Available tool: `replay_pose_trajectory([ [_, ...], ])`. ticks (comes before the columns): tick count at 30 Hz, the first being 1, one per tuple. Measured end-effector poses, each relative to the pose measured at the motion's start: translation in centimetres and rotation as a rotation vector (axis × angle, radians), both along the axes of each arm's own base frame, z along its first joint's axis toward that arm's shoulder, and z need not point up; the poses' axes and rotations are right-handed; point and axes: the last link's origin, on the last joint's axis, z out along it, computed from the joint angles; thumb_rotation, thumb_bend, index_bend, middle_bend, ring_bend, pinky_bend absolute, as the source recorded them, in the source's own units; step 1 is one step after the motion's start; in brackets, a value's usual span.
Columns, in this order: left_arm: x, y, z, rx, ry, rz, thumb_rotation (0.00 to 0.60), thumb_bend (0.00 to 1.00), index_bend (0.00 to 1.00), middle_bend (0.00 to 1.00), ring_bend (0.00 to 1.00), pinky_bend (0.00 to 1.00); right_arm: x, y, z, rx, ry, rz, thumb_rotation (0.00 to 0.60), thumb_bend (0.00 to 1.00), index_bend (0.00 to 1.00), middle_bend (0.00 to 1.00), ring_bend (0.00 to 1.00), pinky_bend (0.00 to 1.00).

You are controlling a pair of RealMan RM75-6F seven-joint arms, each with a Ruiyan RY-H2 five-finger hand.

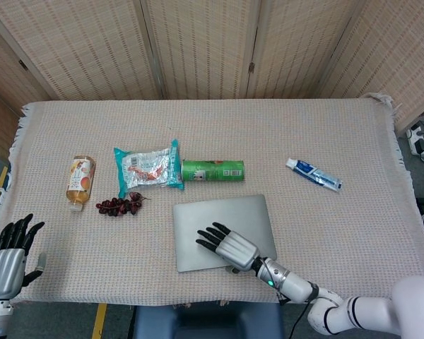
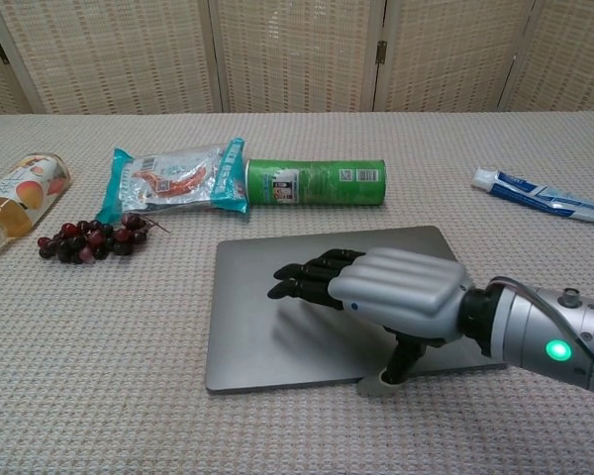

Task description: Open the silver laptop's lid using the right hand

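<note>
The silver laptop (image 1: 219,219) (image 2: 267,327) lies flat near the table's front edge. My right hand (image 1: 226,244) (image 2: 381,292) hovers over its lid, dark fingers (image 2: 312,277) stretched out toward the left. The thumb (image 2: 400,358) points down at the lid's front edge. The lid is still shut there. My left hand (image 1: 8,256) hangs off the table's front left corner, fingers spread and holding nothing; the chest view does not show it.
Behind the laptop lies a green can (image 1: 213,171) (image 2: 315,182) on its side. Left of it are a snack bag (image 1: 147,167) (image 2: 174,176), grapes (image 1: 119,205) (image 2: 87,240) and a juice bottle (image 1: 80,182) (image 2: 18,198). A toothpaste tube (image 1: 313,174) (image 2: 540,196) lies at the right.
</note>
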Motion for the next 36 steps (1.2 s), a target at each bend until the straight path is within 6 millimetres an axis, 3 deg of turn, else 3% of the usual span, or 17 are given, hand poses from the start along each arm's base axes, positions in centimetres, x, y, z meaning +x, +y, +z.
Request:
replay_pose_trajectory([
  [7,0.0,0.0,-0.1,-0.002,-0.001,-0.002,0.600,0.55,0.17,0.05,0.01,0.00,0.1,-0.1,0.0,-0.004,0.010,0.007,0.600,0.25,0.00,0.00,0.00,0.00],
  [13,-0.1,0.0,-0.1,-0.002,-0.003,-0.003,0.600,0.55,0.17,0.05,0.01,0.00,0.3,-0.2,-0.1,-0.012,0.016,0.016,0.600,0.40,0.00,0.00,0.00,0.00],
  [25,-0.1,0.3,-0.4,-0.017,-0.009,-0.020,0.600,0.55,0.17,0.05,0.01,0.00,0.9,-0.3,-0.1,-0.040,0.029,0.048,0.600,0.48,0.00,0.00,0.00,0.00],
  [36,1.2,1.7,-3.0,-0.153,-0.063,-0.157,0.600,0.55,0.20,0.11,0.05,0.00,2.8,-1.0,0.9,-0.142,0.075,0.119,0.600,0.56,0.00,0.00,0.00,0.00],
])
